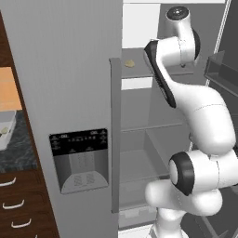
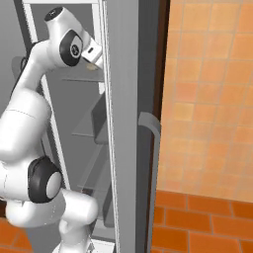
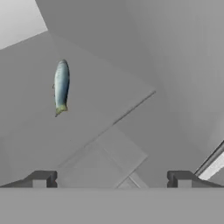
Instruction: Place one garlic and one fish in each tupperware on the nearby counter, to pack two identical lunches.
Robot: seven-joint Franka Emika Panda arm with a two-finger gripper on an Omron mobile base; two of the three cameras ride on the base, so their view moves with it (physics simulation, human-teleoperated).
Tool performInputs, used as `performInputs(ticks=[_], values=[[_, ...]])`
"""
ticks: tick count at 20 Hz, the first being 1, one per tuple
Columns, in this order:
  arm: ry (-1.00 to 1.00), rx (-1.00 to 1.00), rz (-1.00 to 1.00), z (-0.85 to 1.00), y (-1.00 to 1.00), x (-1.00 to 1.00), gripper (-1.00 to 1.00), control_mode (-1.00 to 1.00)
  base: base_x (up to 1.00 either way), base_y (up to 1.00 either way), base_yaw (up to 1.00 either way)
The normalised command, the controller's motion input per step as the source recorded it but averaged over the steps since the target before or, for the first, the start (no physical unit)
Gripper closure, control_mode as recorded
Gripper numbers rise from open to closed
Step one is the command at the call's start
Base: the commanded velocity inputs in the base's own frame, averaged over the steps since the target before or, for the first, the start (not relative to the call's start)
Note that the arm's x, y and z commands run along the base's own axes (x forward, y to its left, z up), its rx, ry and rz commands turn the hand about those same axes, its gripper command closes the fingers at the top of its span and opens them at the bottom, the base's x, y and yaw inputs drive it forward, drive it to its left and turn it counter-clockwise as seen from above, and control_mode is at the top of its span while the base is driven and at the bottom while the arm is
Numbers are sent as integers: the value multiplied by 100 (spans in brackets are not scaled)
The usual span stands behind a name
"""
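Rendered frames, flat even light, no visible source. Soft pixelation throughout; edges slightly blurred, no lens distortion at the borders. Fridge interior [image 1: 153, 139] reads mid-grey, with darker shading under the shelves. White arm [image 1: 204, 116] shows smooth shading, no hard glare. Orange tiled wall [image 2: 212, 99] is bright and evenly lit. Fish [image 3: 61, 86] in hand view is blurry and casts no distinct shadow.

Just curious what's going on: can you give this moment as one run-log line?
arm: reaching into open fridge | gripper: open, empty | fish: lying ahead on shelf, untouched | garlic: upper shelf
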Motion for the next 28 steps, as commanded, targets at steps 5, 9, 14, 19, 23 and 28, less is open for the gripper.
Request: performInputs(ticks=[5, 9, 14, 19, 23, 28], values=[[0, 0, 6, -42, -23, 100, -100, -100, 0, 0, 0], [2, -1, 0, -14, -13, 97, -100, -100, 0, 0, 0], [2, -1, 0, -23, -9, 88, -100, -100, 0, 0, 0], [0, 0, 4, -14, -9, 72, -100, -100, 0, 0, 0], [0, 0, 14, -19, -24, 20, -100, -100, 0, 0, 0], [-1, -1, 9, -30, -10, 0, -100, -100, 0, 0, 0]])
